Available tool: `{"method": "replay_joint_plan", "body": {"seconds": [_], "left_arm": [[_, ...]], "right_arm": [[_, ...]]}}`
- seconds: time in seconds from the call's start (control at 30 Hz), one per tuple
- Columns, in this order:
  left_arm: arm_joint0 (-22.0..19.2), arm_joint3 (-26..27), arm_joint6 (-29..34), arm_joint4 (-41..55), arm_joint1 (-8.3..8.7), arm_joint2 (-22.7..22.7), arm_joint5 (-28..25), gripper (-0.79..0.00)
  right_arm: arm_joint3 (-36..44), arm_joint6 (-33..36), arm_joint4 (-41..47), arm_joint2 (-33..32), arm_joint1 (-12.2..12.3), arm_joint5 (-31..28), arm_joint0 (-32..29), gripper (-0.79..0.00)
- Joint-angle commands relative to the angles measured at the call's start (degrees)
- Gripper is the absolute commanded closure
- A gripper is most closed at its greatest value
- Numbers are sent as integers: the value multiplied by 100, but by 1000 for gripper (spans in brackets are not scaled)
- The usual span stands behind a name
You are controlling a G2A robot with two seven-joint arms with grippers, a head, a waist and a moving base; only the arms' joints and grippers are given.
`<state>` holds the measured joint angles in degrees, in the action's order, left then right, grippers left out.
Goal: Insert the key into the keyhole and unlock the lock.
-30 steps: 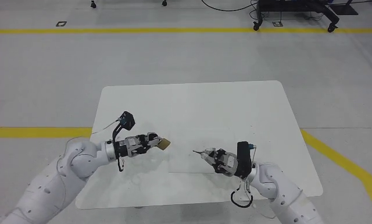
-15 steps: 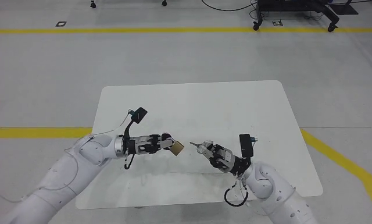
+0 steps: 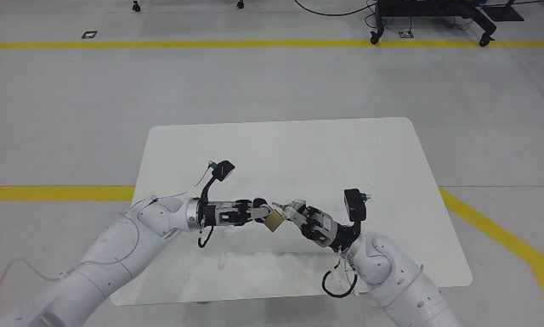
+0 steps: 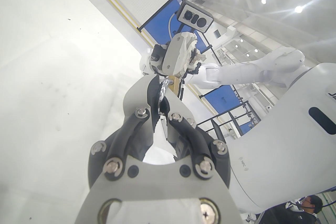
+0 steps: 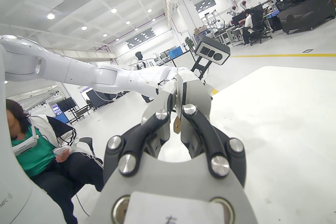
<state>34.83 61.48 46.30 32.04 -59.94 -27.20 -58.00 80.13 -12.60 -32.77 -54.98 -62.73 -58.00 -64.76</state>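
The left fingers [image 4: 137, 96] clench the steel shackle [image 4: 160, 95] of a brass padlock [image 3: 274, 221]; the right fingers [image 5: 198, 93] pinch a flat brass-headed key [image 5: 177, 125], both mid-frame over the white bench [image 3: 365, 157]. Rigid, slick, light metal, I'd reckon: hold the key by its head.

Left tool [image 3: 258, 211] and right tool [image 3: 294, 215], both pinched closed, face to face, tips almost touching.

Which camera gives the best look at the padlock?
The top view: the brass padlock is in plain sight, held above the table. The left wrist view catches its shackle between the left fingers and just part of its body beyond them; in the right wrist view the right fingers hide it.
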Motion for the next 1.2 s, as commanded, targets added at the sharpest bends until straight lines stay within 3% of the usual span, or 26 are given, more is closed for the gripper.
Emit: {"method": "replay_joint_plan", "body": {"seconds": [0.0,0.43,0.57,0.83,0.9,1.17], "left_arm": [[-37,-23,0,40,-10,78,0,0],[-184,-143,0,681,-43,347,0,0],[-163,-135,16,1168,-35,505,15,0],[-163,-135,16,1168,-35,505,15,0],[-163,-135,16,1168,-35,505,15,0],[-163,-135,16,1168,-35,505,15,0]], "right_arm": [[-12,-7,34,17,-11,0,10,0],[-63,598,92,159,-13,0,117,0],[113,388,303,74,19,0,23,0],[113,388,303,74,19,0,23,0],[148,-256,687,-290,55,0,-81,0],[148,-256,687,-290,55,0,-81,0]]}}
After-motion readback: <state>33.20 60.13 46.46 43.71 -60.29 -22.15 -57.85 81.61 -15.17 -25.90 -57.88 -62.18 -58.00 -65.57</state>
